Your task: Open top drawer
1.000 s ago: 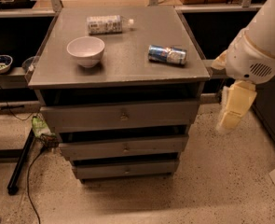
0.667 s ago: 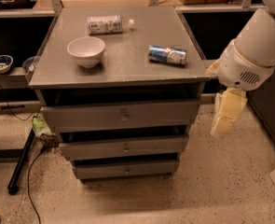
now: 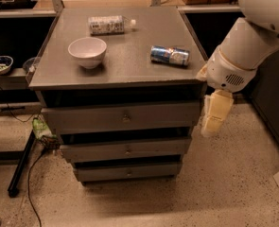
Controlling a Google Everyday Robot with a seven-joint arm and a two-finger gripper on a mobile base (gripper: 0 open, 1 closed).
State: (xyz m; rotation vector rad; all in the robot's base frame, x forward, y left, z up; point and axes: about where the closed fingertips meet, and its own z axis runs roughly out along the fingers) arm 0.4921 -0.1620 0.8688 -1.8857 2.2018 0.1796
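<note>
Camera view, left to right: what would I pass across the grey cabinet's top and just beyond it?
White bowl → blue can lying on its side → the robot's gripper, hanging beside the right edge of the cabinet, level with the top drawer.

You're seeing a white bowl [image 3: 87, 52] sitting on the grey surface [image 3: 129, 72], a plastic bottle [image 3: 108, 25] lying behind it, and a blue can [image 3: 170, 55] lying to its right.

Rounded white arm [image 3: 245, 46], vented; cream gripper [image 3: 210, 126] below
</note>
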